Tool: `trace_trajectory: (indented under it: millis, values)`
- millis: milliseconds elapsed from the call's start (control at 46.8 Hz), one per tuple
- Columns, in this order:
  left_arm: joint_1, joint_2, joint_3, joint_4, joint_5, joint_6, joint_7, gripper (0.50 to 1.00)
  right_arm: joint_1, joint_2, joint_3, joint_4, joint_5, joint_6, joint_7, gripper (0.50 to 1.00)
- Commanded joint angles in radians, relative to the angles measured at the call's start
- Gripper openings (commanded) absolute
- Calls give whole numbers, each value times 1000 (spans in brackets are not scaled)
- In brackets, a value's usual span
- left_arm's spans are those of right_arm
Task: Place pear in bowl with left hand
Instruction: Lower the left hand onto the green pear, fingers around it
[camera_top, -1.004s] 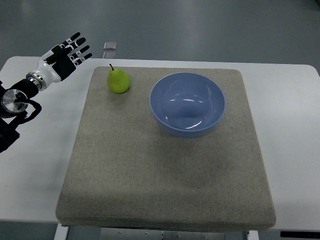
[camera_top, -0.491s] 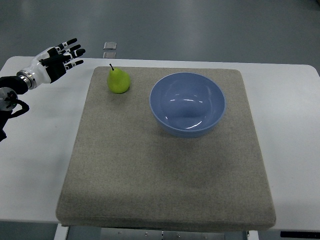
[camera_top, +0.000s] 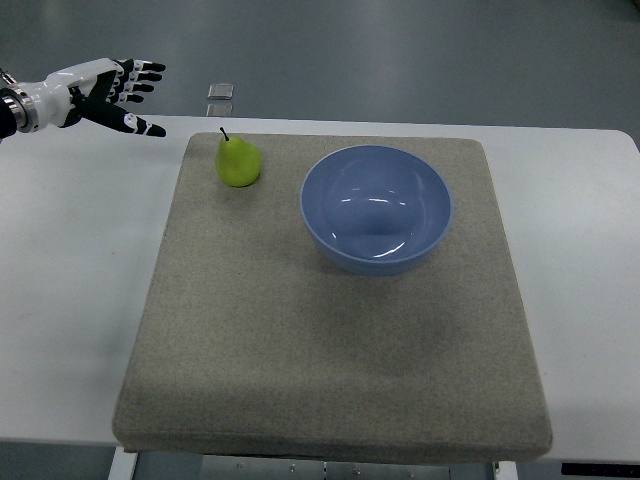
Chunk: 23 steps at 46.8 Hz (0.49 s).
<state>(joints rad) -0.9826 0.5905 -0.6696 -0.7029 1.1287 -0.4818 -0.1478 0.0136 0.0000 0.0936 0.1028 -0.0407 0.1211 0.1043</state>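
A green pear with a dark stem lies on the far left part of the grey mat. A blue bowl stands empty to its right, a short gap away. My left hand is up at the far left, over the table's back edge, well left of the pear and not touching it. Its fingers are spread and hold nothing. The right arm is out of view.
The mat lies on a white table. A small pale square object lies on the floor beyond the table's far edge, behind the pear.
My left arm has pulled back toward the upper left edge; the forearm has left the picture and the hand has turned to point right. Pear and bowl have not moved.
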Motion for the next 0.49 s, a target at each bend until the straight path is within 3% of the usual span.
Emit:
trace_trajectory:
  millis: [0, 214, 470]
  values:
    - [-10, -12, 13, -18, 100, 3, -1, 996, 0, 0, 0, 0, -1, 0, 0, 926]
    - [-51, -100, 15, -9, 347, 48, -1, 994, 0, 0, 0, 0, -1, 0, 0, 926]
    - [-156, -149, 160, 26, 364, 60, 1, 994, 0, 0, 0, 0, -1, 0, 0, 926]
